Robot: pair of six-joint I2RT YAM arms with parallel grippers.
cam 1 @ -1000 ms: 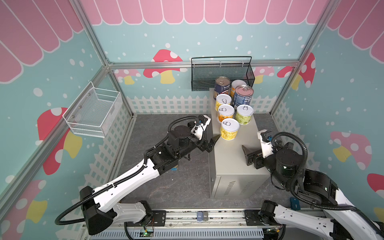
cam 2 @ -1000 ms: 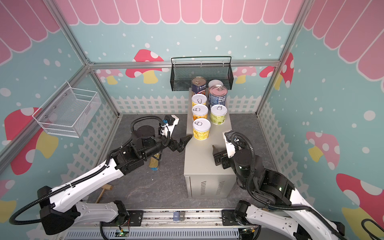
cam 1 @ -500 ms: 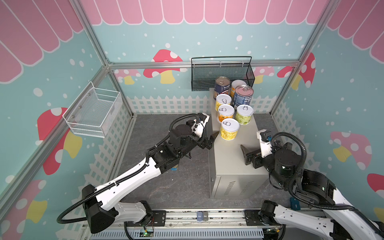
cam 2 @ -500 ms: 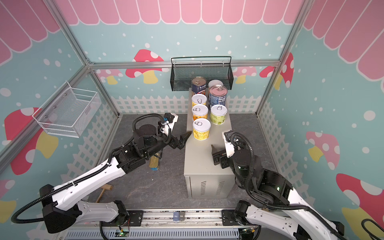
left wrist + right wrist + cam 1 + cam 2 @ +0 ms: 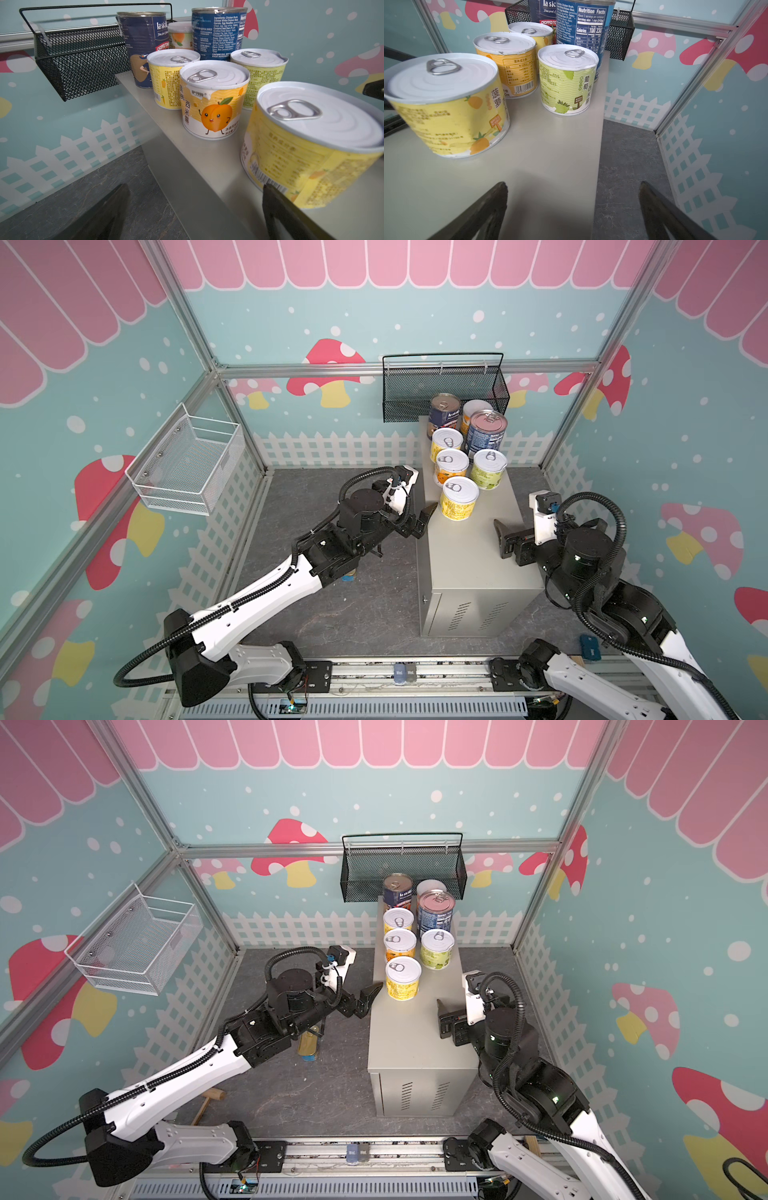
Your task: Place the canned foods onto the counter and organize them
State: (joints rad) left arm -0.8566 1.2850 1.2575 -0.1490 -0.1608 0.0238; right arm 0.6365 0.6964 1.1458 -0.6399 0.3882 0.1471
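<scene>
Several canned foods stand upright on the far half of the counter point(image 5: 469, 560): two tall dark-blue cans point(image 5: 444, 412) point(image 5: 486, 435), and shorter yellow cans, the nearest one point(image 5: 459, 499) point(image 5: 307, 145) point(image 5: 446, 104). A flat gold tin point(image 5: 309, 1044) lies on the floor, partly under the left arm. My left gripper point(image 5: 419, 519) point(image 5: 195, 191) is open at the counter's left edge, one finger close beside the nearest yellow can. My right gripper point(image 5: 505, 541) point(image 5: 573, 187) is open and empty, straddling the counter's right edge, apart from the cans.
A black mesh basket point(image 5: 444, 385) hangs on the back wall just behind the cans. A white wire basket point(image 5: 187, 464) hangs on the left wall. A wooden mallet point(image 5: 208, 1104) lies on the floor at front left. Bare counter top lies near the front.
Both grippers have crept a little toward the back along the counter's edges, still open. The cans have not moved.
</scene>
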